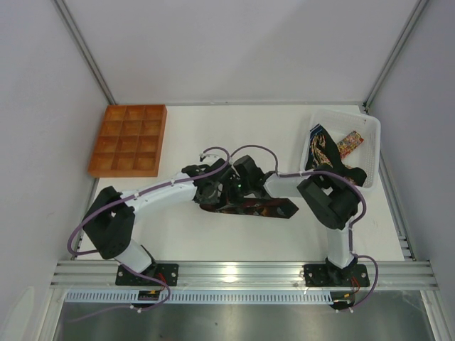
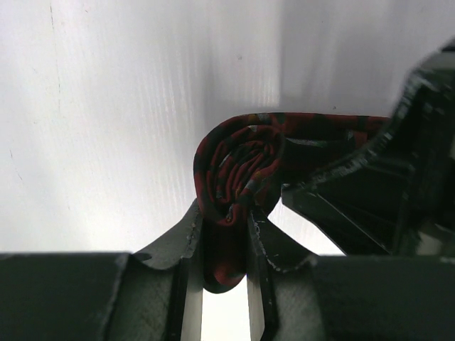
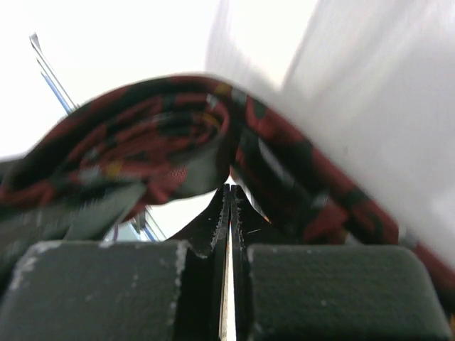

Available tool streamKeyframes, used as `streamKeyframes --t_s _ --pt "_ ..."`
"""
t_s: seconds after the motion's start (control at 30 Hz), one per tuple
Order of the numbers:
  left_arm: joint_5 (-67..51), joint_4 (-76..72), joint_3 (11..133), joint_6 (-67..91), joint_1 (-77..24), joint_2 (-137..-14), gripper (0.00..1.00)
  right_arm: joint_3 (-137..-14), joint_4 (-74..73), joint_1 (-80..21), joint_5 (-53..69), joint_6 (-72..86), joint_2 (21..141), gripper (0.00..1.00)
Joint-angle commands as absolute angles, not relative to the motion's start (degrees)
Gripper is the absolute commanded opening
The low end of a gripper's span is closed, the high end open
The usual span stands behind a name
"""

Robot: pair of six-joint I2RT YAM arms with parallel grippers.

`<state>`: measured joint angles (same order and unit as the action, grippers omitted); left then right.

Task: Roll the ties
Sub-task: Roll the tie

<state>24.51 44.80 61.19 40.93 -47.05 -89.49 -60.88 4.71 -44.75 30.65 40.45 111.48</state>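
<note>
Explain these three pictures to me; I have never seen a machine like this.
Two robot arms are bolted at the table's near edge. One picture looks down from above; the others come from cameras on each wrist. The left claw pinches the rolled-up end of a red-and-black tie. The right claw is shut, with the same tie draped just beyond its tips; whether it grips the cloth is unclear. An orange compartment tray sits far left, and a white basket far right holds more ties.

Red-and-black patterned tie [image 2: 238,170]: one end wound into a tight spiral coil standing on edge; the remaining length lies flat on the table. Further dark, gold-patterned ties [image 1: 321,150] lie heaped in the white basket.
</note>
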Motion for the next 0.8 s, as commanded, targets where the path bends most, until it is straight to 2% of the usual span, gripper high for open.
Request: streamKeyframes --t_s 0.0,0.53,0.77 --pt "27.1 45.3 61.3 40.2 -47.9 -88.2 0.0 -64.9 9.0 -44.7 32.6 42.6 114.5 0.0" --pt "27.4 47.3 62.0 38.2 -50.3 -91.6 0.03 -76.7 11.0 -46.6 38.9 47.3 123.1 0.0" --pt "26.5 46.8 62.3 37.1 -50.7 -94.9 0.0 -73.0 5.6 -43.4 34.1 44.4 119.3 0.0"
